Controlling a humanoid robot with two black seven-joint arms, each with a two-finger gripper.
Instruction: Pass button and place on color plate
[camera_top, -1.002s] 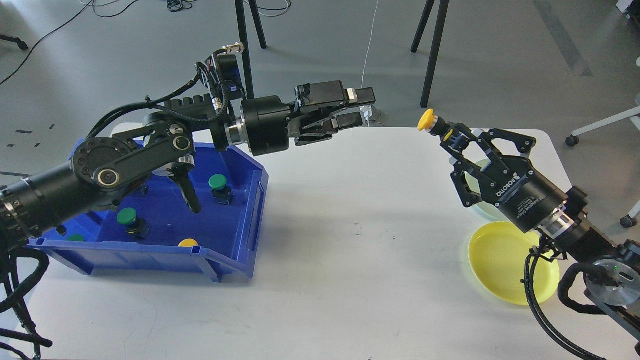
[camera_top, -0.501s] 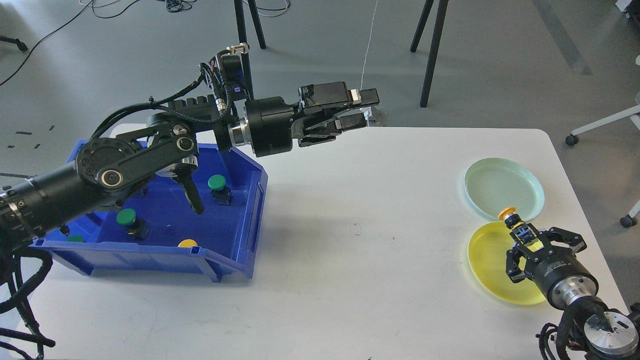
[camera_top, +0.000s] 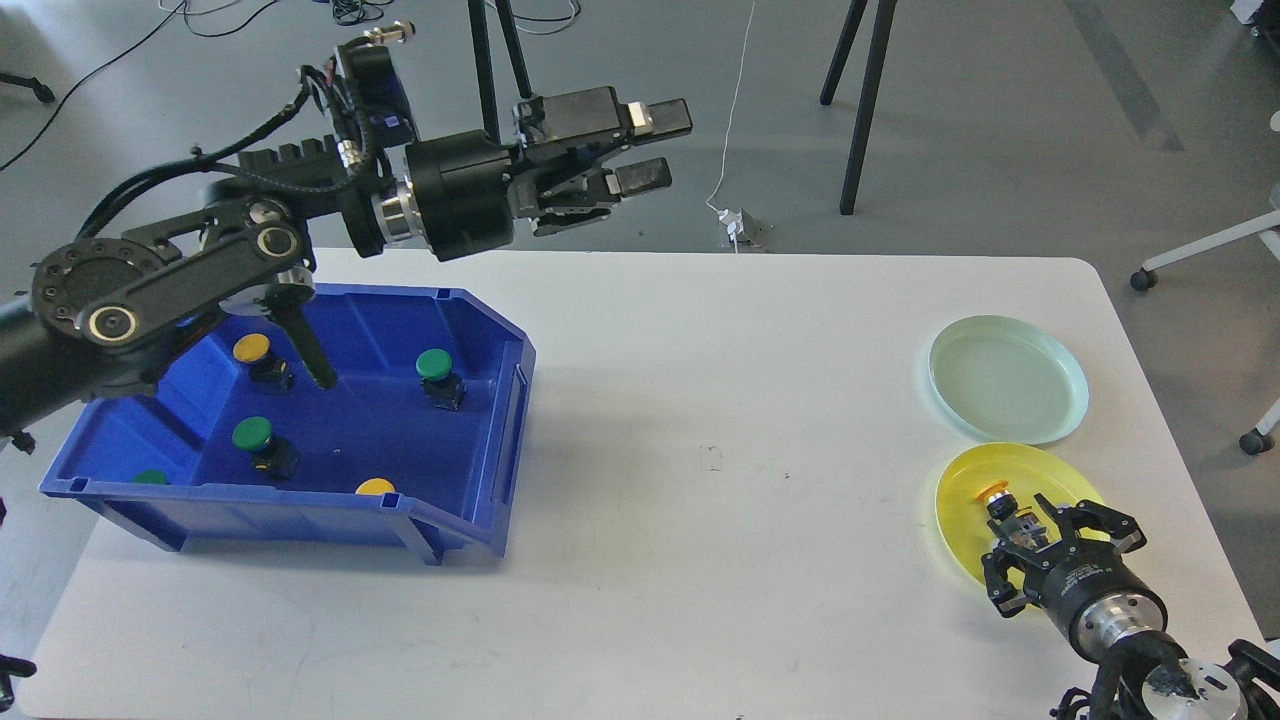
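Head view showed you the right gripper at the worktop's front right corner, its fingers pinching the yellow button over the yellow plate; whether the button touched the plate could not be told. Behind it lay the pale green plate. You saw the left gripper spread and holding nothing, above the rear edge, near the blue bin of buttons.

bin left on table holding buttons, two plates right, one behind the other.
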